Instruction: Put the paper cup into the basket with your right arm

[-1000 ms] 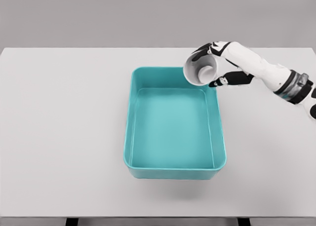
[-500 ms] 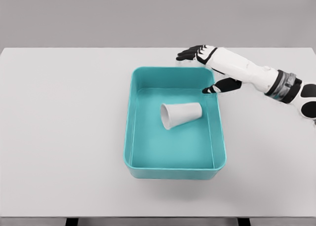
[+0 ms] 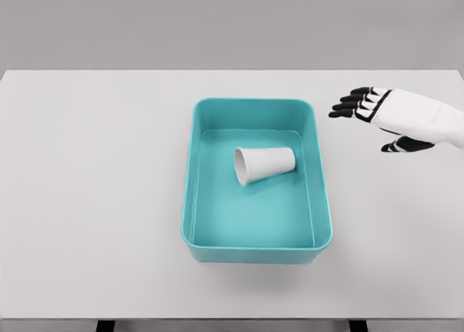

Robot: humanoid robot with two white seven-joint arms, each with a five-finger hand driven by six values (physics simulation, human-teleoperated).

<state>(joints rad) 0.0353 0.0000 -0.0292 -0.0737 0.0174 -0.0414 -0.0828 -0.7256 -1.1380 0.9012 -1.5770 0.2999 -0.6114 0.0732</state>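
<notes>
A white paper cup (image 3: 264, 164) lies on its side inside the teal basket (image 3: 190, 180), its mouth turned to the left, in the far half of the basket floor. My right hand (image 3: 370, 122) hovers over the table to the right of the basket, apart from its rim, with its black fingers (image 3: 353, 104) spread and nothing in them. The left arm is out of sight.
The basket stands in the middle of a pale grey table (image 3: 94, 187). The table's front edge runs along the bottom of the head view and its far edge lies just behind the basket.
The right hand let go of the cup above the basket's far right corner; the cup dropped in and settled on its side. The hand then drew back to the right, off the basket.
</notes>
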